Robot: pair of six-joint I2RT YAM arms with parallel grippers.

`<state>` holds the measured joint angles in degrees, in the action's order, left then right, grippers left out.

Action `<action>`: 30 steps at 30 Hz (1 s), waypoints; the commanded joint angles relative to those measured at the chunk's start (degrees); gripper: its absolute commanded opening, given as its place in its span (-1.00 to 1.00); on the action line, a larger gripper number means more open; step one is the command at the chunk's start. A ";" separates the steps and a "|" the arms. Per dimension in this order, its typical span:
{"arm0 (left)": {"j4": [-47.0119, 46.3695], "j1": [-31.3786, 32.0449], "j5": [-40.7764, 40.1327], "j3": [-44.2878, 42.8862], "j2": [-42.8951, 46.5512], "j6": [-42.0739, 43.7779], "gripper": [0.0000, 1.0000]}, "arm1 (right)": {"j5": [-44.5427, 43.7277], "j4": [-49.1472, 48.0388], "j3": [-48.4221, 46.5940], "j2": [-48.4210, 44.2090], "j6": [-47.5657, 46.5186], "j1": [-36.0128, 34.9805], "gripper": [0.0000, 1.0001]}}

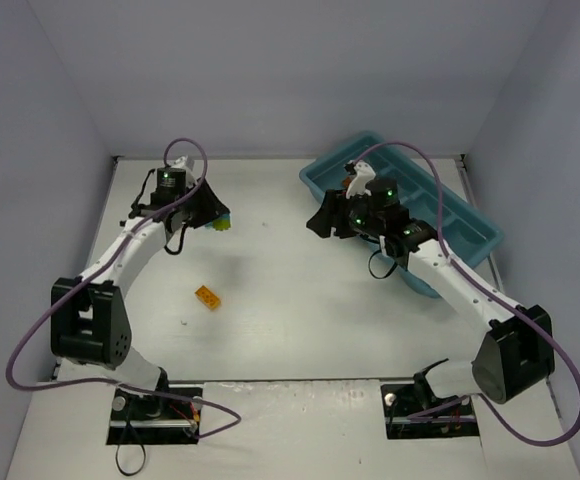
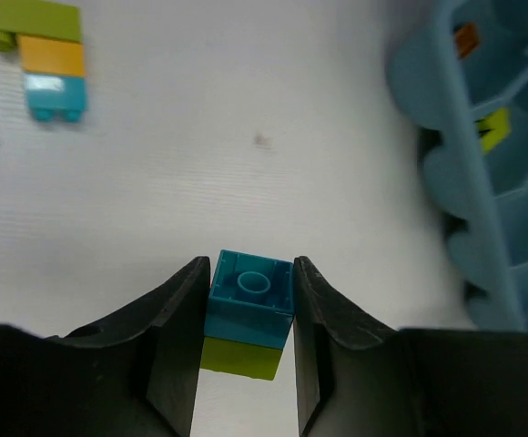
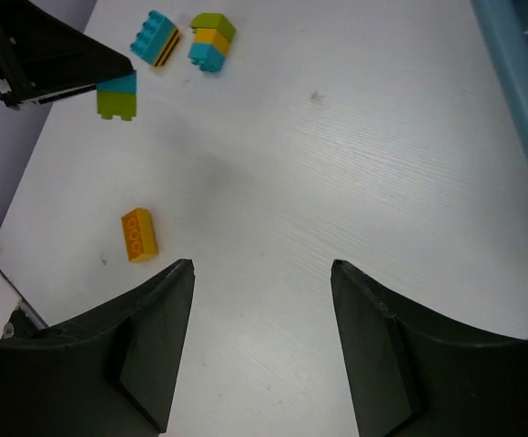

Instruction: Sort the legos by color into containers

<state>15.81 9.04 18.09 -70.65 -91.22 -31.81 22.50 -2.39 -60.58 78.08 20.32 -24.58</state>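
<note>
Above the worktop [image 2: 246, 164], the left pincer [image 2: 250, 300] clamps a cyan-lime stack [image 2: 248, 319], likely needing the right pincer [image 3: 262, 269], apart and empty, to split it.

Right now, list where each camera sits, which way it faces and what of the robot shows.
Top: fixed above and behind, looking down on the table, tray, left arm and right arm.
Left wrist: faces along the table toward the tray; left gripper shut on a cyan-and-green brick.
Right wrist: looks down at the table; right gripper open, empty.
Shared: both wrist views show the three-colour stack.
</note>
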 commanded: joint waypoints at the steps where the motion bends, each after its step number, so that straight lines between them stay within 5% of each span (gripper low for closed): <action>1: -12.90 3.25 3.10 3.59 5.34 -25.10 -1.00 | -0.70 -8.67 -1.91 -2.15 2.62 -3.27 0.18; 13: -11.77 13.90 -15.08 1.13 13.35 -43.50 -1.00 | -6.86 -13.95 -9.73 5.41 2.80 -12.77 0.25; 30: -12.74 17.77 -17.56 2.36 16.95 -46.32 -1.00 | -10.64 -14.13 -16.59 12.09 1.66 -16.82 0.25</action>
<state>6.98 26.48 1.78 -66.94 -76.86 -76.73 13.41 -11.53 -73.76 90.30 22.48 -40.95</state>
